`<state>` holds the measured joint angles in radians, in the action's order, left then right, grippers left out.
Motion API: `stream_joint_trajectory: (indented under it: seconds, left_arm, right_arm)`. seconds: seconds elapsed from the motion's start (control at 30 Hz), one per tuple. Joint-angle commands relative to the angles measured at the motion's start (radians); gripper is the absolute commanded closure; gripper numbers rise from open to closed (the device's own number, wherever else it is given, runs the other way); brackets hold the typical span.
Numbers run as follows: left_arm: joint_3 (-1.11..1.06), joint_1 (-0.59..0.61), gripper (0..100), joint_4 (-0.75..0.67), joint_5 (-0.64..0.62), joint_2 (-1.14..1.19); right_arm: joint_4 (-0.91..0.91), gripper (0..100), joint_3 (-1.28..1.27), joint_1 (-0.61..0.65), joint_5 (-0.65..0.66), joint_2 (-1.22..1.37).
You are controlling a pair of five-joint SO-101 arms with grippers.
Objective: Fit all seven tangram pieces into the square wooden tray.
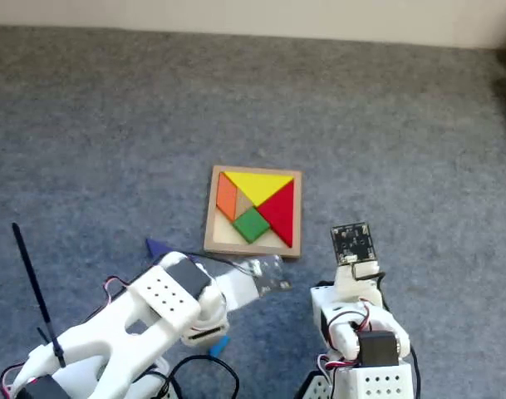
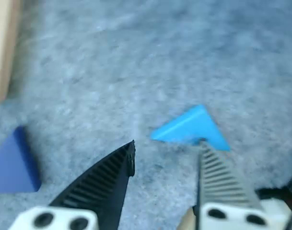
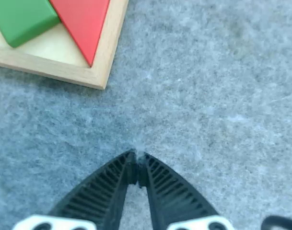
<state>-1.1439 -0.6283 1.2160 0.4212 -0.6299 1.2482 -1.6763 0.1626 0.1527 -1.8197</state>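
Ribbed fingers of the left gripper (image 2: 167, 146) stand closest in the left wrist view, one black (image 2: 112, 175) and one pale (image 2: 217, 177), spread wide with bare grey carpet (image 2: 150, 62) between them. They hold nothing. The light blue triangle (image 2: 191, 128) lies flat on the carpet just past the fingertips, not between the jaws. It sits off to the pale finger's side, with that finger's tip at its nearest edge; whether the two touch cannot be told. The dark blue triangle (image 2: 14, 163) lies well outside the black finger, apart from it, and a strip of the square wooden tray (image 2: 2, 48) shows beyond it.

From the high view, the left arm (image 1: 165, 299) reaches over the carpet near and left of the tray. The dark blue triangle rests just left of the tray's near left corner. A sliver of the light blue triangle peeks out under the arm, nearer than the tray.

The tray holds a yellow triangle (image 1: 257, 184) along its far side and a red triangle (image 1: 279, 212) on the right. An orange piece (image 1: 227, 199) sits on the left and a green square (image 1: 251, 224) toward the near middle. Bare wood (image 3: 45, 48) shows along the tray's near side.

The right gripper (image 3: 137, 165) has its black fingers pressed together at the tips, with nothing in them. It sits over the carpet near and right of the tray's near right corner, apart from the rim. The right arm (image 1: 361, 332) stands near and right of the tray.
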Motion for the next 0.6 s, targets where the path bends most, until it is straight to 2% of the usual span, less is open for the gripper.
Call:
stream_joint_trajectory:
  seconds: [0.0,0.2,0.37,0.57]
  left_arm:
    - [0.051,-0.094,70,0.035,0.014,-0.008]
    - [0.047,-0.13,69,0.032,0.012,-0.001]
    - [0.031,-0.041,69,0.025,0.02,0.001]
    - [-0.012,0.012,69,-0.057,0.048,-0.001]
  right_arm:
    - [0.01,98.1,-0.143,-0.012,-0.005,-0.033]
    - [0.01,98.1,-0.143,-0.012,-0.005,-0.033]
    - [0.01,98.1,-0.143,-0.012,-0.005,-0.033]
    - [0.01,98.1,-0.143,-0.012,-0.005,-0.033]
